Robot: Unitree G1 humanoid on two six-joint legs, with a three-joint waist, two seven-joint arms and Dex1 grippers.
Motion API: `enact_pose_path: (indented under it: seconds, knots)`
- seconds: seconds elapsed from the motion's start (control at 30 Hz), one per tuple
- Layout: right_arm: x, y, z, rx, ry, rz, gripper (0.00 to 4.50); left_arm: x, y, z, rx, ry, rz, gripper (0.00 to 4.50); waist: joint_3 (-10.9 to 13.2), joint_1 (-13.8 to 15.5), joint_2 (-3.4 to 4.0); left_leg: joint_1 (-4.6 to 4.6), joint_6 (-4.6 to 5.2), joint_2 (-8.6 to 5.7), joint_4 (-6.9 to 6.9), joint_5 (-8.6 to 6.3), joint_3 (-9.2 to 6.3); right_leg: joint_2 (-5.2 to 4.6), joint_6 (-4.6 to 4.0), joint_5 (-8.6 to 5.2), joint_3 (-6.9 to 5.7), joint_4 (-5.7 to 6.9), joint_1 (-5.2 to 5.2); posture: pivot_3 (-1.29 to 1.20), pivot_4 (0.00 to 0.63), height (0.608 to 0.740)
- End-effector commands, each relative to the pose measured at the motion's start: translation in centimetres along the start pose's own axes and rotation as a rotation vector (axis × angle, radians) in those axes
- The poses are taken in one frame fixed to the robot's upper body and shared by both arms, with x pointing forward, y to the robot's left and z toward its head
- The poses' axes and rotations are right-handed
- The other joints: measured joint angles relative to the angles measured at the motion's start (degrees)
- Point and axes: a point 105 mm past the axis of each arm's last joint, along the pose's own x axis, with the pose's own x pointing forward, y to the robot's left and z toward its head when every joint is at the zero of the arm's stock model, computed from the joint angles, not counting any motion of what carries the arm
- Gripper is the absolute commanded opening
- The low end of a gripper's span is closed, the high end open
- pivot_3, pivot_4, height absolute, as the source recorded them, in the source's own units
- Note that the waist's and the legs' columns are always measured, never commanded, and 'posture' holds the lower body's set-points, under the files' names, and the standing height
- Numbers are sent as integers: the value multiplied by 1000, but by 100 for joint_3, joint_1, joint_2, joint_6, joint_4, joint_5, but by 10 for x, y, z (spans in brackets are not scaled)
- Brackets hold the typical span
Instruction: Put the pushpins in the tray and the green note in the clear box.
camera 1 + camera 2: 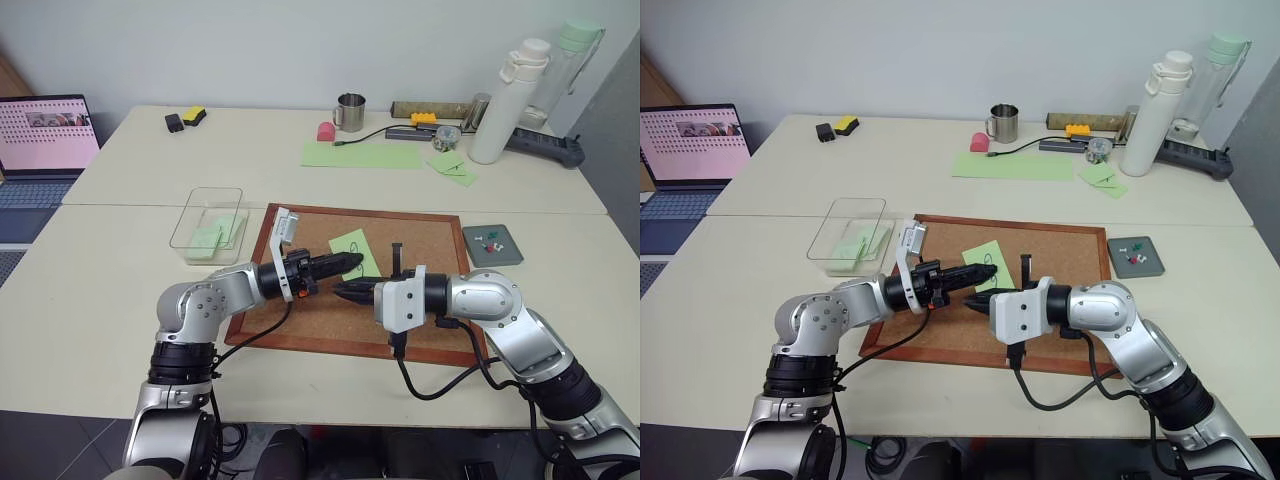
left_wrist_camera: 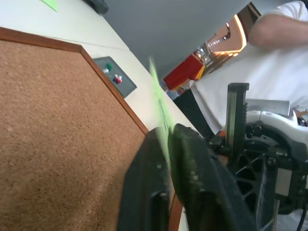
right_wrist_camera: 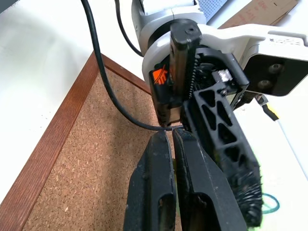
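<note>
Green note (image 1: 354, 250) pinched in left hand (image 1: 352, 262) (above corkboard (image 1: 420, 240))

**Silver arms, black jaws, white wrist housings**

Both arms are silver-grey metal with rounded joint shells and black ribbed collars. Each ends in a white wrist housing and tapered black jaws with lattice-patterned backs. Black cables loop from both wrists. The left gripper (image 1: 345, 263) bears an orange marking; the right gripper (image 1: 342, 289) a toothed black rail.

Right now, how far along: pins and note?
Done, it seems: pushpins lie in the tray. In hand: left gripper is shut on the green note above the corkboard; right gripper is shut beside it. Left: note into the clear box.
</note>
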Motion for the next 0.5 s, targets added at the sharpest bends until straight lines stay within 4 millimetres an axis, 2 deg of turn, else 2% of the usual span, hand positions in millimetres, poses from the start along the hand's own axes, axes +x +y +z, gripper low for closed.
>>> enact_pose_path:
  seconds: [0.03, 0.2, 0.33, 0.4, 0.5]
  knots:
    - [-7, -13, 22, -51, -49, -70, 0, 2, 13, 2, 105, 9, 69, 32, 0, 5, 0, 0, 0, 0, 0, 0, 0, 0, 0, 0, 0, 0, 0, 0, 150, 740]
    - [-15, -18, 38, -38, -88, -131, 0, 5, 29, 1, 239, 62, 134, 32, 0, 22, 0, 0, 0, -1, 0, 0, -1, 1, 0, 0, -1, -1, 0, 0, 150, 740]
    - [-29, -28, 34, 47, -68, -252, 0, 8, 27, 11, 271, 38, 119, 32, 0, 34, -1, -2, 1, -2, 0, 0, 1, -1, 0, 0, 1, -2, 0, 0, 150, 740]
    - [-46, -41, 11, 219, -7, -420, 0, 11, 14, 17, 279, 19, 65, 32, 0, 33, -1, -3, 2, -2, 0, -1, 0, 0, 0, 0, -1, -2, 0, 0, 150, 740]
    - [-97, -61, -50, 541, 147, -780, 0, 19, -10, 22, 370, 41, -22, 32, 3, 33, -8, -3, 2, -4, -1, -1, 3, -2, 0, 0, 3, 0, -1, 0, 150, 740]
